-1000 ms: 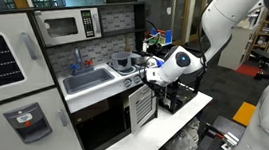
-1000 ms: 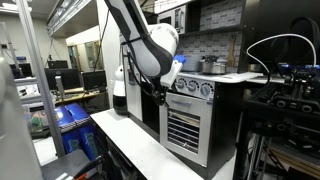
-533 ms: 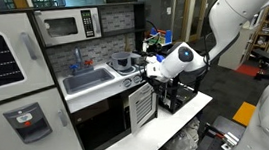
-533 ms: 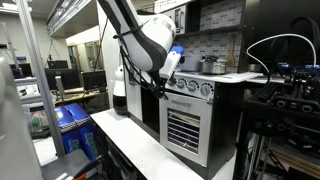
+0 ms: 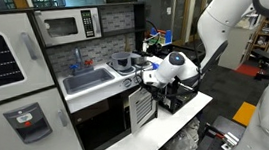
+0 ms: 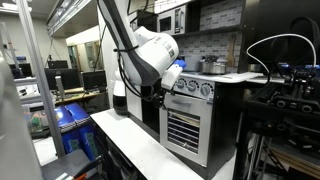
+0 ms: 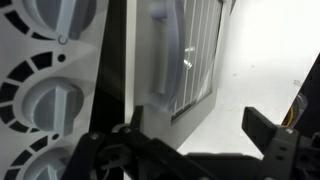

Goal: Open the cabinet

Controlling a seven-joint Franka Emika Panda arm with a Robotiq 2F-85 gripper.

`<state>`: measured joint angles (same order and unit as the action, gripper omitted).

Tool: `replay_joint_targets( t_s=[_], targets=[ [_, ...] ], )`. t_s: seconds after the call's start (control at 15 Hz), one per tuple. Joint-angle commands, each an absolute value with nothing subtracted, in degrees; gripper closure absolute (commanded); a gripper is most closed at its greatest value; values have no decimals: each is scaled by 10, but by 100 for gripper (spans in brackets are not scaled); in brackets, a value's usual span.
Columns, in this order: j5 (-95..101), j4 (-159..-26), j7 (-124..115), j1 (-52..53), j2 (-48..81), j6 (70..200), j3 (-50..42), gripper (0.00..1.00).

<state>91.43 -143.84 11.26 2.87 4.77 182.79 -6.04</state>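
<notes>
- Ext. view, left of centre: microwave [image 5: 64, 27] is sitting up top, w/ sink [image 5: 87, 82] lying below it.
- Mid: cabinet [image 5: 143, 106] is standing just right of the sink unit, under the knobs, striped door facing out.
- Right of it: gripper [image 5: 148, 78] is hovering at knob level, near the door's top.
- Wrist view: knobs [image 7: 48, 100] are showing at left, door handle [image 7: 165, 50] mid.
- Jaws are gaping wide, holding nothing.

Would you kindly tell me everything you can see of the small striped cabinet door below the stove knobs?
The cabinet door is a white, plastic-looking panel with grey horizontal stripes, upright below the stove knobs. In the wrist view a pale vertical handle runs beside the stripes. The open claw hangs just before it; no contact shows. Whether it is ajar, I cannot tell.
</notes>
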Motion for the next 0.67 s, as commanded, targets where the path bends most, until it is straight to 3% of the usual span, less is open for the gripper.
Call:
replay_joint_targets(
  t_s=[0.0, 0.6],
  targets=[
    [847, -1433, 192, 33, 71, 1832, -55, 0],
    [673, -1446, 353, 37, 48, 1809, 3, 0]
  ],
)
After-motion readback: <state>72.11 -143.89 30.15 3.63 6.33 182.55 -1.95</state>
